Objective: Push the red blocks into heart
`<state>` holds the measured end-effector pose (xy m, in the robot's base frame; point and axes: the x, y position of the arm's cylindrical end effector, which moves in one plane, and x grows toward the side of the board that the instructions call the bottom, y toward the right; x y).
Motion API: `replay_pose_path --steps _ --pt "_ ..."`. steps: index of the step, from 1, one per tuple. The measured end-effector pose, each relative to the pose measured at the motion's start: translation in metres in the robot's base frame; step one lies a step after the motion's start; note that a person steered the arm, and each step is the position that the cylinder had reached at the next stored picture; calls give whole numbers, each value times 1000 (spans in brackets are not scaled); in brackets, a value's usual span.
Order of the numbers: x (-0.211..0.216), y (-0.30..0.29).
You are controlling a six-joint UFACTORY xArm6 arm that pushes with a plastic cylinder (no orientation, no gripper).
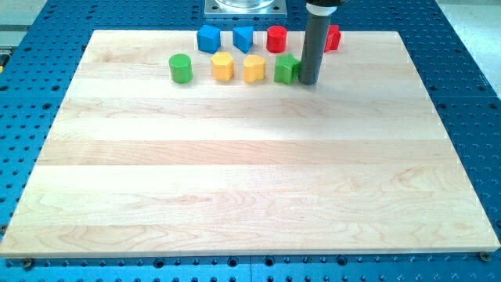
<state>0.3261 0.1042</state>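
My tip (308,81) rests on the board near the view's top, touching or just right of a green star-like block (286,69). A red cylinder (276,38) stands up and left of the tip. A second red block (333,37) sits up and right of it, partly hidden behind the rod, so its shape is unclear. A yellow heart-like block (254,68) lies left of the green star, next to a yellow hexagon (223,66).
Two blue blocks (208,37) (243,37) sit in the top row left of the red cylinder. A green cylinder (181,68) is at the row's left end. The wooden board (250,172) lies on a blue perforated table (470,94).
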Motion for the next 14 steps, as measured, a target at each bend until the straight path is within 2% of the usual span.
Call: replay_pose_path --steps 2,3,4,5,7,9,10,12,14 --pt "2 3" --pt "-8 55" --pt "-42 109" --pt "-75 117" --pt "-110 117" --pt "-131 66" --pt "-129 32" --pt "-107 46" --pt "-74 28"
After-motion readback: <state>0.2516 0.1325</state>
